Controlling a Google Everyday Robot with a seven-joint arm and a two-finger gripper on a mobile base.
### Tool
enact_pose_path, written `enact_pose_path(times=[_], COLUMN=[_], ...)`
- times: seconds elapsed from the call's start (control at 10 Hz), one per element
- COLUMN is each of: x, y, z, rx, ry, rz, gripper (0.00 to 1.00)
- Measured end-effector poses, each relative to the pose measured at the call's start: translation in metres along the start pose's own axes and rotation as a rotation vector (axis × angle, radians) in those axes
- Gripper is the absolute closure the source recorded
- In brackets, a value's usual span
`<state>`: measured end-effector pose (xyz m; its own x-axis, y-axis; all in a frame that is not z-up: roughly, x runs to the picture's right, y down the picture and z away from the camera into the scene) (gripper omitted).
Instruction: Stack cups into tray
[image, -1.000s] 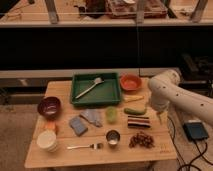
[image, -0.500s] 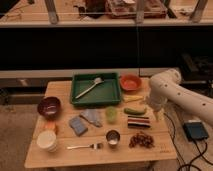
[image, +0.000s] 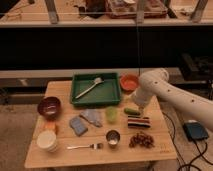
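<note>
Only the white arm (image: 170, 95) has moved since a second ago. It has slid a little closer to the tray (image: 75, 98). Nothing on the table (image: 60, 160) has changed place. The gripper (image: 140, 108) hangs down at the end of the arm, just off the tray's near right corner, over a small green thing (image: 132, 111). Its fingers are spread wide and hold nothing.

One tray sits at the back of the table. It is dark green, and one white brush (image: 90, 87) lies inside it.

Three cups all stand outside the tray, on its near side, each one alone. The pale green cup (image: 111, 114) is just in front of the tray's right part. The steel cup (image: 113, 137) is farther from the tray, past the green one. The cream-white cup (image: 46, 141) is well away from the tray's left corner, near the table's edge.

Two bowls are on the table. The orange bowl (image: 130, 82) is just beside the tray's right side. The dark maroon bowl (image: 49, 106) is near the tray's left corner.

One fork (image: 85, 146) lies between the cream-white cup and the steel cup.
</note>
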<state>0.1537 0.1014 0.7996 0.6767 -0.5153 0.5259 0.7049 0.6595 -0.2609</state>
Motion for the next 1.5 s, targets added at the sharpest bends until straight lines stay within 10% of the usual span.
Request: enact_pose_path(times=[0.4,1.5], x=[-0.021,-0.07], y=[-0.017,-0.018], z=[0.005,0.064], rx=[0.054,-0.033], ry=[-0.049,-0.014], rz=[-0.111,-0.234], gripper=[0.26,0.29])
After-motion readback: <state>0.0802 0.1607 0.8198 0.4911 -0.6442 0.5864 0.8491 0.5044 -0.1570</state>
